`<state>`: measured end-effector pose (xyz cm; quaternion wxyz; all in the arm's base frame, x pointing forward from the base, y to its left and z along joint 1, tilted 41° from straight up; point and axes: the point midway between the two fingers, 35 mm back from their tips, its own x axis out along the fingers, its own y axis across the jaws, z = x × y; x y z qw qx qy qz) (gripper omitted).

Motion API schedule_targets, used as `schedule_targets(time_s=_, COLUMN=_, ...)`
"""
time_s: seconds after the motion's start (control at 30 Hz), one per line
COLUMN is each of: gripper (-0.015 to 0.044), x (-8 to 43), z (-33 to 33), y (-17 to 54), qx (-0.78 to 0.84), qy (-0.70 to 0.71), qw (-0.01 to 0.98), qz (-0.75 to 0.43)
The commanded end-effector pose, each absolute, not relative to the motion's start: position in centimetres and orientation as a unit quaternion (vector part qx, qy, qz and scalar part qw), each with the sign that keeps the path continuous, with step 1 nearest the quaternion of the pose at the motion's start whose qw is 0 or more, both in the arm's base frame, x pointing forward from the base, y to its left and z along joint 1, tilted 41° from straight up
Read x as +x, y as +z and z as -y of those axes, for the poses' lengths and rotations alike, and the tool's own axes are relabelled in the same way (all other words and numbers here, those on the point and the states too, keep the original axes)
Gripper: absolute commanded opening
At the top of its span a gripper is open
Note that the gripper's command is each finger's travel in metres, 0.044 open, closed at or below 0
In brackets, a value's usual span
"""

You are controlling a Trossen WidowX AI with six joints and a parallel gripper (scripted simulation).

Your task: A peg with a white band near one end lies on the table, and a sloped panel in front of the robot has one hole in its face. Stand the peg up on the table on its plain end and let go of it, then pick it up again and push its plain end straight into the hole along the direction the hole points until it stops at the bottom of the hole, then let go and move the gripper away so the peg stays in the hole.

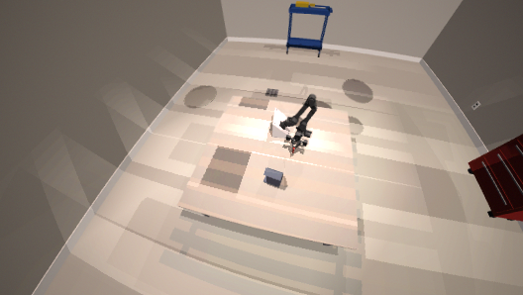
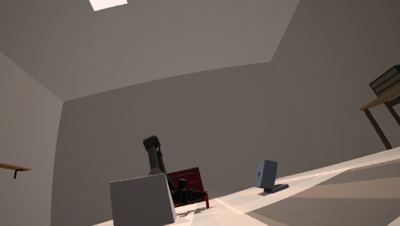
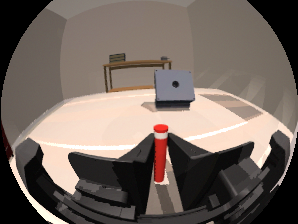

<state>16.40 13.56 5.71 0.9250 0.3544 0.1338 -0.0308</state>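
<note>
A red peg (image 1: 293, 149) (image 2: 207, 201) (image 3: 160, 161) stands upright with its white band near the top. My gripper (image 1: 294, 146) (image 2: 205, 194) (image 3: 160, 136) is shut on the peg, one finger on each side, and reaches it roughly level. The peg's lower end is at or just above the table (image 1: 317, 198); I cannot tell which. The blue-grey sloped panel (image 1: 273, 177) (image 2: 269, 174) (image 3: 166, 93) stands apart from the peg, beyond it in the wrist view. Its single dark hole (image 2: 259, 174) (image 3: 175, 84) faces the gripper and is empty.
A pale block (image 1: 278, 130) (image 2: 142, 201) stands beside the arm on the table. A red cabinet (image 1: 502, 178) (image 2: 189, 180), a blue cart (image 1: 304, 43) and a wooden side table (image 3: 137, 63) stand away from the work area. Dark shadow patches lie across the table.
</note>
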Motion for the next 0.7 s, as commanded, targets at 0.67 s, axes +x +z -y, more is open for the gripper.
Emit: schedule_targets(time_s=0.67, gripper=0.0050, x=15.94, z=-13.72, y=5.46, qx=0.360, qy=-0.038, qw=0.925, qz=-0.119)
